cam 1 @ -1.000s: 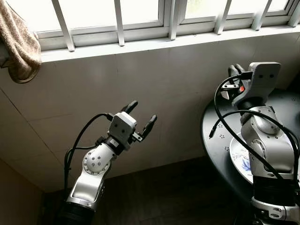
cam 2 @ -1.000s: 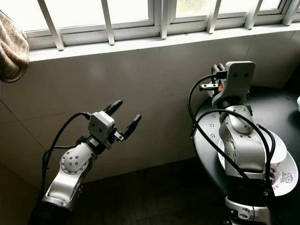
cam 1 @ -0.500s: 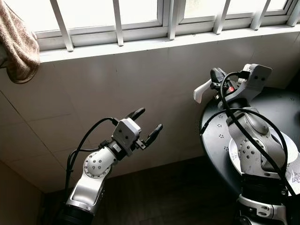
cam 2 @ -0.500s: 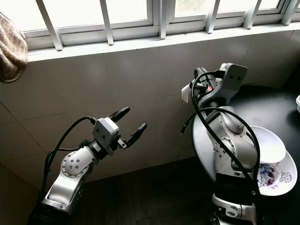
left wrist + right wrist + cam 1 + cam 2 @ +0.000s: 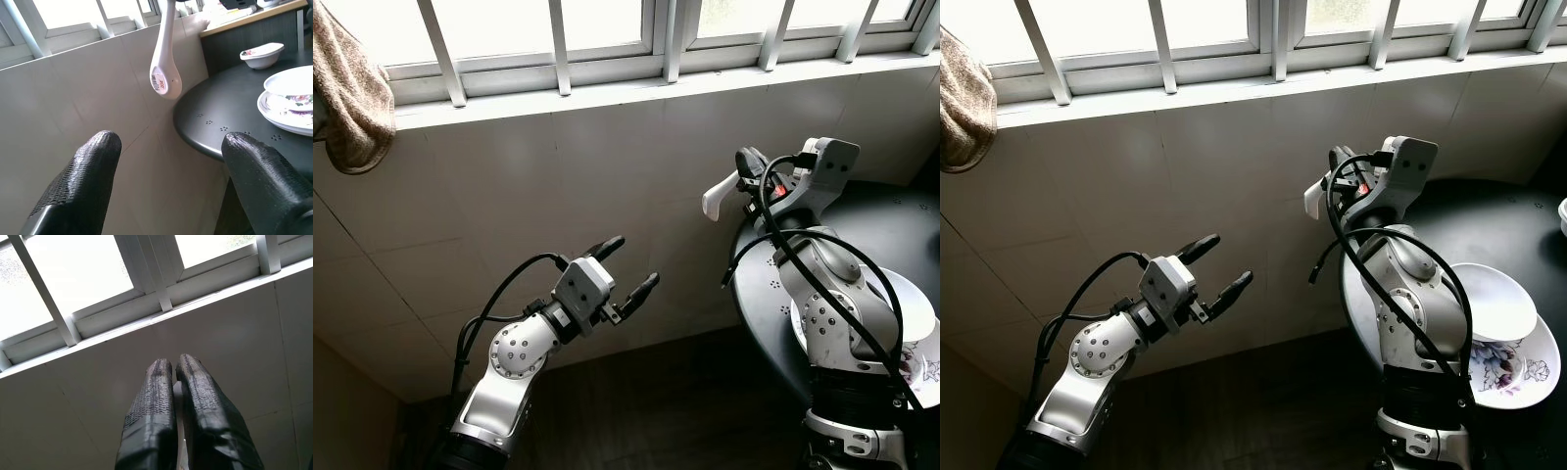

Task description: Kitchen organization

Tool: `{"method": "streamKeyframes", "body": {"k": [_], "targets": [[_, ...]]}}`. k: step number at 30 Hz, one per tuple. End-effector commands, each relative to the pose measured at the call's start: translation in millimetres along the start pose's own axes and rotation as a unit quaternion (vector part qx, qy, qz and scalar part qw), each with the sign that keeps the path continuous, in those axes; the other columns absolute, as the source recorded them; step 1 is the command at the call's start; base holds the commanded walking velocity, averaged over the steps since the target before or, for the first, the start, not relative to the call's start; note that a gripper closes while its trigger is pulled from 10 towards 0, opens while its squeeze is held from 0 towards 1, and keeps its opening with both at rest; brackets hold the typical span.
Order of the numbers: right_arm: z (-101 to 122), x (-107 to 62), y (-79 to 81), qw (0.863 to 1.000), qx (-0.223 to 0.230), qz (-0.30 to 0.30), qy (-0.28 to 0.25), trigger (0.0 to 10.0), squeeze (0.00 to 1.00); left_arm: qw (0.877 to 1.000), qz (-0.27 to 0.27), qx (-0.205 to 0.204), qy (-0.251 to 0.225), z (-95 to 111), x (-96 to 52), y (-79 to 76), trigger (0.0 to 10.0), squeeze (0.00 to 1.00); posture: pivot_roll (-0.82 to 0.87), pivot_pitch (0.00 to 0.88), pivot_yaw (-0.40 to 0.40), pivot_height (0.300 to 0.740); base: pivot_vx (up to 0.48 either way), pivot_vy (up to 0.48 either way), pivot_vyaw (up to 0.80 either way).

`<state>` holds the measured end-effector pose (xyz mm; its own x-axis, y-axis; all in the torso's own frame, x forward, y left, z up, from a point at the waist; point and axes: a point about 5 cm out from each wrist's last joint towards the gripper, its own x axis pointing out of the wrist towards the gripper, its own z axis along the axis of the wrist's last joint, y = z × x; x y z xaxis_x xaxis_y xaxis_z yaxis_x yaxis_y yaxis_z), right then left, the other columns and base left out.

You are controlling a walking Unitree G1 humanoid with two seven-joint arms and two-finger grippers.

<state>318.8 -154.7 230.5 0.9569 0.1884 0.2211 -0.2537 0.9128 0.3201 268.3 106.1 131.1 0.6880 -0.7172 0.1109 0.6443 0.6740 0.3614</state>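
White spoon held up near the tiled wall, beside the round dark worktop.

Eye views: the right end effector (image 5: 744,176) is raised beside the edge of the black round worktop (image 5: 769,294), its two fingers clenched on the handle of a white spoon (image 5: 718,197) whose bowl end juts toward the tiled wall (image 5: 509,196) under the barred window (image 5: 558,39). The left end effector (image 5: 628,264) hangs lower, fingers spread and released, holding nothing. Stacked white floral plates (image 5: 1518,352) sit on the worktop, and a beige towel (image 5: 347,98) hangs at the far left.
Left wrist view: between the parted fingers (image 5: 83,176) the spoon (image 5: 165,68) hangs bowl down, with a label on its back; beyond lie the plates (image 5: 288,98) and a small bowl (image 5: 261,53).
Right wrist view: the two fingers (image 5: 151,416) are pressed close, a sliver of white between them, facing wall and window.
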Motion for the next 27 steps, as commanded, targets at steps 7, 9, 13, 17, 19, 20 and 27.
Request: {"method": "streamKeyframes", "body": {"k": [7, 9, 13, 17, 19, 20, 27], "targets": [[-2, -3.1, 10.4, 1.000, 0.000, 0.025, 0.017, 0.0, 0.00, 1.000, 0.005, 0.022, 0.011, 0, 1.2, 2.0, 10.0, 0.00, -0.03, 0.000, -0.018, 0.740, 0.000, 0.000, -0.46], [-3, -3.6, 11.8, 0.999, -0.003, 0.027, 0.021, 0.0, 0.00, 0.999, 0.021, 0.017, 0.019, -2, 1.4, 4.8, 10.0, 0.00, -0.03, 0.000, -0.018, 0.740, 0.000, 0.000, -0.80], [-4, -4.5, 12.8, 0.999, -0.011, 0.029, 0.024, 0.0, 0.00, 0.998, 0.054, -0.020, 0.028, -4, 0.8, 12.3, 10.0, 0.00, -0.03, 0.000, -0.018, 0.740, 0.000, 0.000, -0.80], [-4, -5.4, 13.5, 0.999, -0.034, 0.033, 0.022, 0.0, 0.00, 0.997, 0.062, -0.035, 0.038, -7, 0.0, 14.9, 10.0, 0.00, -0.03, 0.000, -0.020, 0.740, 0.000, 0.000, -0.80], [-4, -5.5, 15.2, 0.998, -0.047, 0.038, 0.020, 0.0, 0.00, 0.997, 0.060, -0.039, 0.041, -7, 0.8, 14.1, 10.0, 0.00, -0.03, 0.000, -0.020, 0.740, 0.000, 0.458, -0.80], [-3, -5.5, 15.7, 0.998, -0.051, 0.039, 0.019, 0.0, 0.00, 0.997, 0.060, -0.038, 0.041, -7, 1.0, 13.6, 10.0, 0.00, -0.03, 0.000, -0.020, 0.740, 0.000, 0.480, -0.80], [1, -6.0, 20.8, 0.995, -0.078, 0.055, 0.007, 0.0, 0.00, 0.997, 0.062, -0.033, 0.026, -2, 2.4, 11.8, 10.0, 0.00, -0.04, 0.000, -0.018, 0.740, 0.000, 0.245, -0.80]]}}
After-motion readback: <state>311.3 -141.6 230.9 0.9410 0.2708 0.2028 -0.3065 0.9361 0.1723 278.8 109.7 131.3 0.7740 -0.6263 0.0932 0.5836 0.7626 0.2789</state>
